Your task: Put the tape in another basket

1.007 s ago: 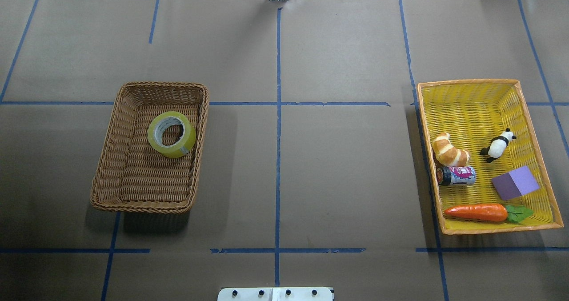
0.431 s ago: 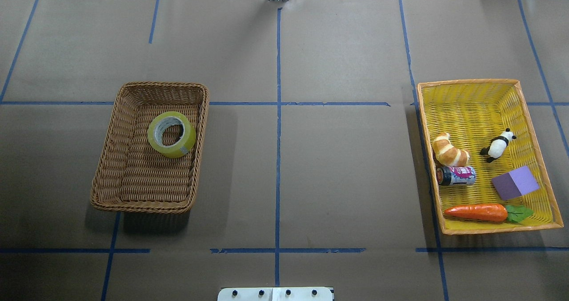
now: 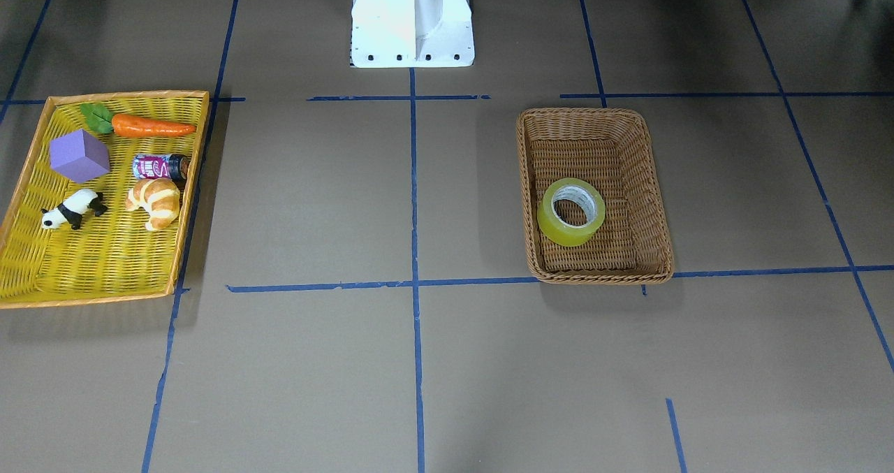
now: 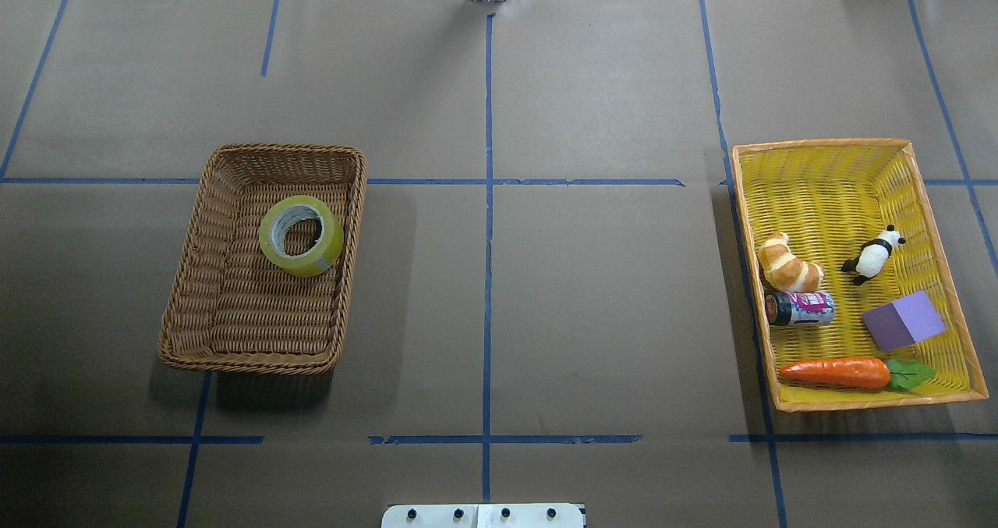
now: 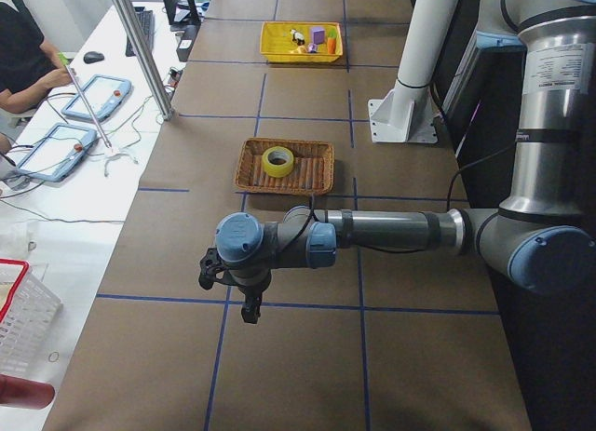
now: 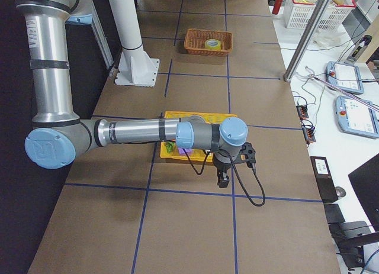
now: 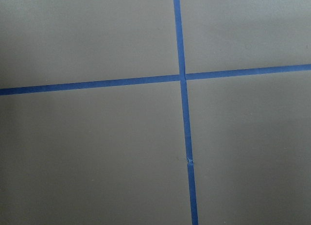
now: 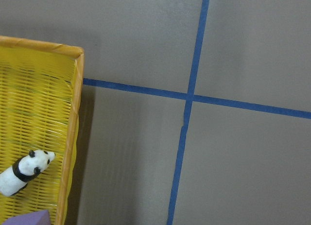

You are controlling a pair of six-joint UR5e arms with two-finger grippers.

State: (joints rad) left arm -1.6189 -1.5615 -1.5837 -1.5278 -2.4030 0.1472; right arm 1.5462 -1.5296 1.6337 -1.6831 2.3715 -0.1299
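The yellow-green tape roll [image 4: 332,244] lies flat inside the brown wicker basket [image 4: 234,325], in its far right part. It also shows in the front view [image 3: 554,226] inside that basket [image 3: 601,144]. My left gripper [image 5: 250,312] shows only in the left side view, hanging over bare table far from the basket. My right gripper [image 6: 224,181] shows only in the right side view, beside the yellow tray. Both are wide open. Neither wrist view shows the tape.
The flat yellow tray [image 4: 826,185] on the right holds a croissant [image 4: 789,267], a panda figure [image 4: 873,256], a can [image 4: 803,308], a purple block [image 4: 903,321] and a carrot [image 4: 838,372]. Blue tape lines grid the brown table.
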